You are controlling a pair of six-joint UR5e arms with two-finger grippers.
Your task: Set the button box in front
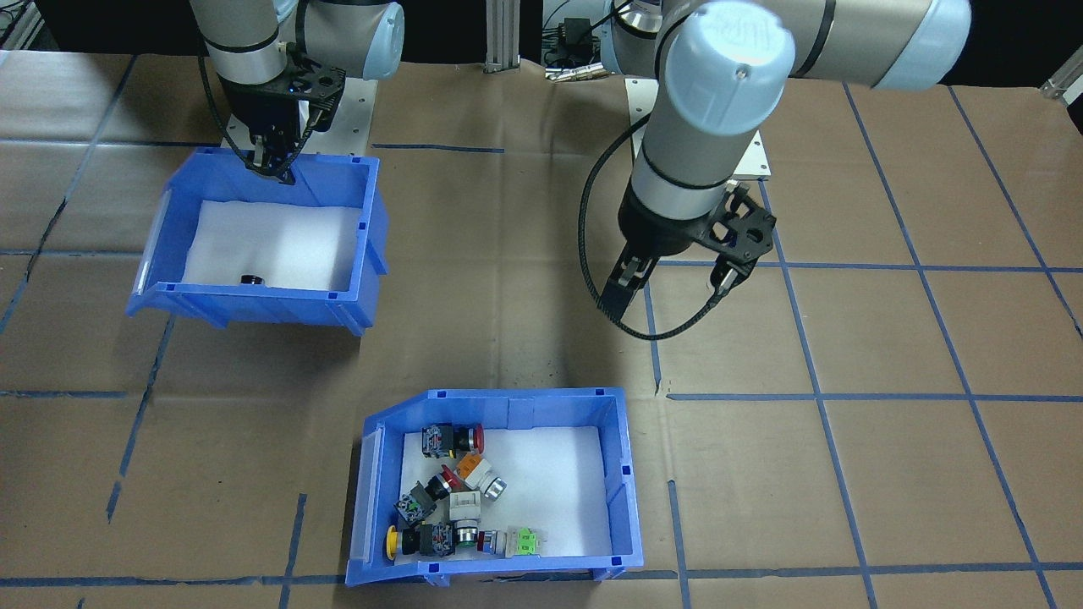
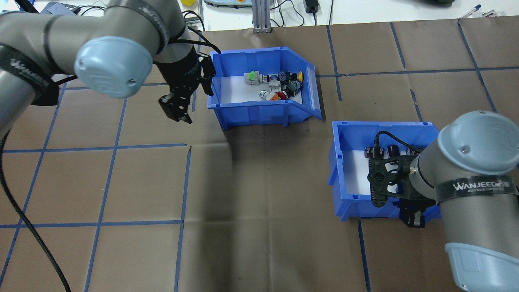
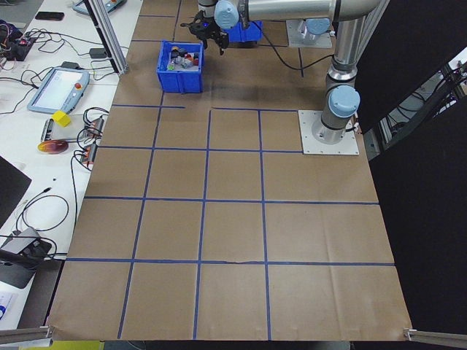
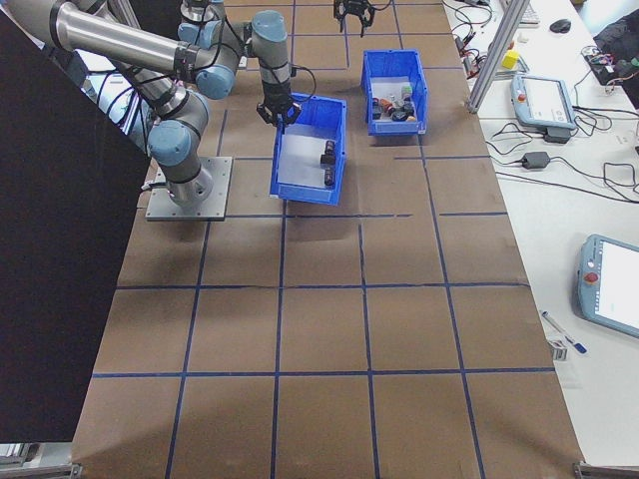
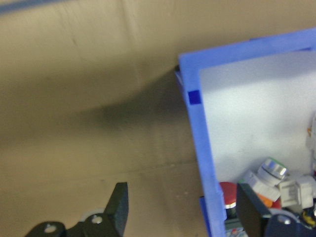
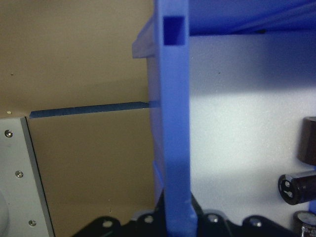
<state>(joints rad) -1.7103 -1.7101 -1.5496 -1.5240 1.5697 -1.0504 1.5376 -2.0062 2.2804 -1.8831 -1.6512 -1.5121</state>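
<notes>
- In the front-facing view we see the button box [image 1: 495,489] on the brown paper-covered worktop [image 1: 888,474], at the edge far from the robot's base, its white liner carrying a cluster of coloured push-buttons [image 1: 448,499]. The left tool [image 1: 622,292] hangs above the worktop, apart from the box, gripping nothing; from here its fingers stand clearly apart. The right tool [image 1: 272,165] sits at the rear wall of the other blue bin [image 1: 262,241].
- In the overhead view the left tool [image 2: 175,111] hovers just beside the box's wall [image 2: 259,111], not touching it. The right tool [image 2: 413,219] reaches down at the near wall of the second bin [image 2: 344,162], where dark cylinders [image 2: 383,152] lie; the wrist hides the fingertips here.
- From the left side view the box [image 3: 180,69] stands near the operators' edge, with the near arm's tool [image 3: 208,33] above and beside it.
- From the right side view the two bins lie near each other, the button box [image 4: 394,95] farther out.
- In the left wrist view two dark fingers [image 5: 118,205] stand well apart, one outside the box's rim [image 5: 200,138] and one over its inside, so the tool is released.
- In the right wrist view the bin's blue wall [image 6: 175,123] runs between the tool's fingers; they clamp it.
</notes>
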